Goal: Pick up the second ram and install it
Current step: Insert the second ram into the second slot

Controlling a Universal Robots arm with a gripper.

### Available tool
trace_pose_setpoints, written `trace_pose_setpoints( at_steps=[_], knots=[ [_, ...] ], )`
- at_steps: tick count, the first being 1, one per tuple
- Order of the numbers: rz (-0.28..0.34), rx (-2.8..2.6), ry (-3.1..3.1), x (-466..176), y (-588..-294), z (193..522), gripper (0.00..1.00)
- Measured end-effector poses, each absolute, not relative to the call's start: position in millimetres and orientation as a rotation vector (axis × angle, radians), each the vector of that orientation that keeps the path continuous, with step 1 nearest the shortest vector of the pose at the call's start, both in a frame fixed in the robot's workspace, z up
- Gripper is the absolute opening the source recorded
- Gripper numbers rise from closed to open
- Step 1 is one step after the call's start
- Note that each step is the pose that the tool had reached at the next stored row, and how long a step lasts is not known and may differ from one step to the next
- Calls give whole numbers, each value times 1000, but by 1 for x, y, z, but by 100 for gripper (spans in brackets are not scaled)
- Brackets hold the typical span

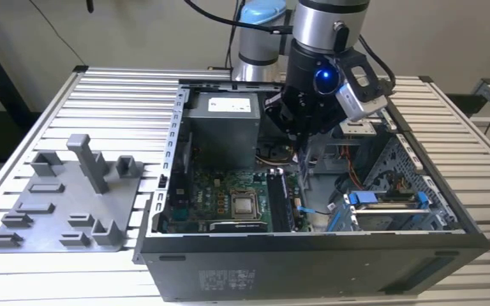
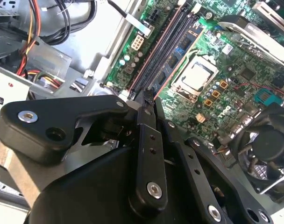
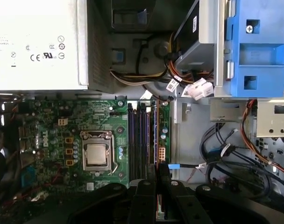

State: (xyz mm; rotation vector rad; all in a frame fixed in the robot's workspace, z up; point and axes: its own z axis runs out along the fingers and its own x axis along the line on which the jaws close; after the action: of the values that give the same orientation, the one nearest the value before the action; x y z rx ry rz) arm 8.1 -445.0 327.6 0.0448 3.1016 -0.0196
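Observation:
My gripper (image 1: 301, 138) hangs inside the open computer case (image 1: 313, 255), just above the motherboard's memory slots (image 1: 281, 197). Its black fingers (image 2: 146, 140) are pressed close together. A thin sliver of board shows between them in the first wrist view; it looks like the second ram (image 3: 159, 211), held edge-on and mostly hidden by the fingers. The fingertips of the gripper (image 3: 159, 173) sit over the end of the long dark slots (image 3: 141, 140), beside the processor socket (image 3: 99, 155). In the second wrist view the gripper (image 2: 148, 95) points along the same slots (image 2: 163, 46).
A grey plastic tray (image 1: 58, 210) with blocks and a post lies on the exterior view's left. Inside the case are the power supply (image 1: 221, 127), a blue drive bracket (image 1: 381, 199), loose cables (image 3: 226, 154) and a fan (image 2: 268, 149). The case walls close in around the arm.

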Motion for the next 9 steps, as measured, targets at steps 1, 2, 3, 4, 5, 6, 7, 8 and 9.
trace_pose_setpoints(
  at_steps=[1,2,3,4,5,6,7,8,9],
  knots=[
    [-20,45,3102,8,-445,326,14],
    [-19,45,3101,8,-445,325,14],
    [-20,45,3102,8,-445,324,14],
    [-20,45,3102,8,-445,323,14],
    [-20,45,3102,8,-445,321,14],
    [-20,45,3102,8,-445,319,14],
    [-20,45,3102,7,-445,317,14],
    [-20,45,3102,7,-445,316,14],
    [-20,45,3102,7,-445,315,14]
  ],
)
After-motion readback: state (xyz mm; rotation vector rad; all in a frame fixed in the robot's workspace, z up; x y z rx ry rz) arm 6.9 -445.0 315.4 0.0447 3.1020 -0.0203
